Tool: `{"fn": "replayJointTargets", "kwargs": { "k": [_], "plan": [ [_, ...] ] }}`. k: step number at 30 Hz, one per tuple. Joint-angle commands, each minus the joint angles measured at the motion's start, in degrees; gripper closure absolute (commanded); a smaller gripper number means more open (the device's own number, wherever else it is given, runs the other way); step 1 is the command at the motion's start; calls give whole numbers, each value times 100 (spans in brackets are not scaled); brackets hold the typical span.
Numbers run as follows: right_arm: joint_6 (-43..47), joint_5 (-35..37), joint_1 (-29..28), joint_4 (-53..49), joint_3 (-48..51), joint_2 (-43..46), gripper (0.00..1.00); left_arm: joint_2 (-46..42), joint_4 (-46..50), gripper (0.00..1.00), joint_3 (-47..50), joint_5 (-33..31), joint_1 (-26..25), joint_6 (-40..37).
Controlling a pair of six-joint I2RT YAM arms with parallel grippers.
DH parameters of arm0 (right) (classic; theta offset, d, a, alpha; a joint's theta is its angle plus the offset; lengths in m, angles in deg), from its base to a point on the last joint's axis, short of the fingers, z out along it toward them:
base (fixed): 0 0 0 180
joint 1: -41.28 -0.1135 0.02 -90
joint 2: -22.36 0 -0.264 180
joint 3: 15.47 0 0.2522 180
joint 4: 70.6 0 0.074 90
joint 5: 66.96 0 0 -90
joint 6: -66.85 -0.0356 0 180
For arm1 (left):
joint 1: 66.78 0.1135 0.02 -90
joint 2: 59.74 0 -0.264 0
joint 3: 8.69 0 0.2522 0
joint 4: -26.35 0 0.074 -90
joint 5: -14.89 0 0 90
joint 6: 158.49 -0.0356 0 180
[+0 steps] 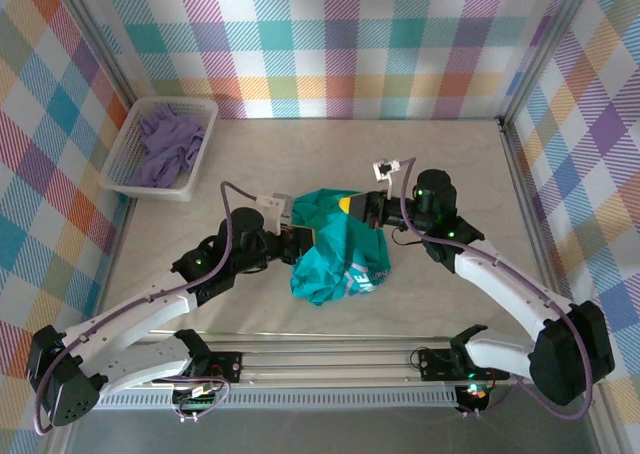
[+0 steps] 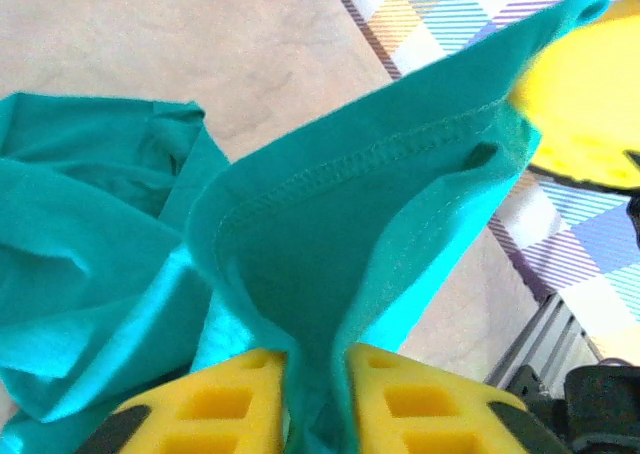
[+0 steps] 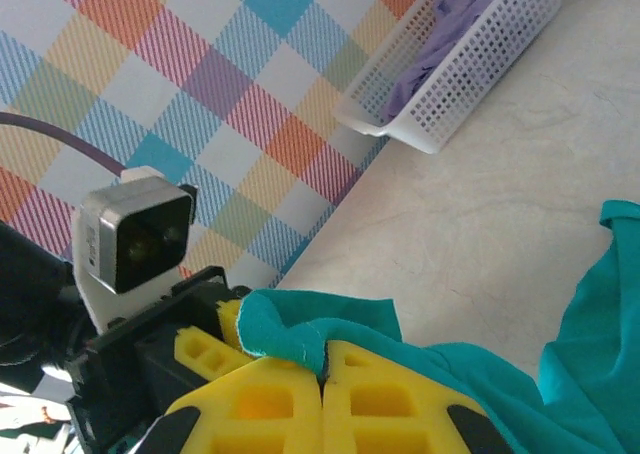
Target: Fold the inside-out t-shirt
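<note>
The t-shirt (image 1: 335, 249) is a crumpled teal heap at the middle of the table (image 1: 450, 164), between the two arms. In the top view its long axis runs from the frame's upper centre down towards the lower centre, leaning slightly right. The upper end is lifted between the grippers, and the lower end rests on the table with part of a pale print showing.

The left gripper (image 1: 297, 236) is at the heap's upper left edge. In the left wrist view its yellow fingers (image 2: 230, 399) are clamped on a fold of the shirt (image 2: 380, 234). A stitched hem rises from there to the frame's upper right.

The right gripper (image 1: 352, 206) is at the heap's top. In the right wrist view its fingers (image 3: 390, 394) are pressed together, pinching a teal edge (image 3: 290, 334) at their tips.

A white perforated basket (image 1: 125, 159) stands at the table's upper left, well apart from the shirt. It holds a bunched lavender garment (image 1: 165, 144).
</note>
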Motion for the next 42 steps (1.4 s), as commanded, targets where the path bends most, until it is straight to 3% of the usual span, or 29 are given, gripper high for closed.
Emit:
{"fn": "replayJointTargets", "kwargs": {
  "k": [1, 4, 6, 12, 19, 24, 31, 37, 42],
  "plan": [
    [285, 1030, -41, -1061, 70, 424, 100, -292, -394, 89, 78, -34, 37, -573],
    [772, 2251, -211, -1991, 333, 890, 83, -711, -693, 92, 483, 253, 36, -1187],
    [1255, 2073, -379, -1889, 585, 1218, 65, -893, -863, 92, 718, 433, 19, -1575],
    [2751, 1678, -589, -2970, 210, 1677, 33, -724, -586, 92, 894, 628, -108, -2477],
    [3056, 1864, -599, -3609, -854, 745, 31, -603, -475, 91, 1040, 677, -593, -3537],
    [2811, 1413, -597, -3843, -1648, -347, 29, -649, -579, 90, 1236, 738, -827, -3826],
    [2539, 199, -656, -3828, -2666, -1914, 27, -946, -446, 89, 1421, 506, -974, -3877],
    [3049, 171, -738, -4524, -3256, -2846, 22, -1076, -411, 88, 1457, 414, -983, -3846],
    [3257, 54, -665, -4506, -3015, -2901, 24, -1236, -378, 89, 1446, 350, -983, -3808]
  ]
}}
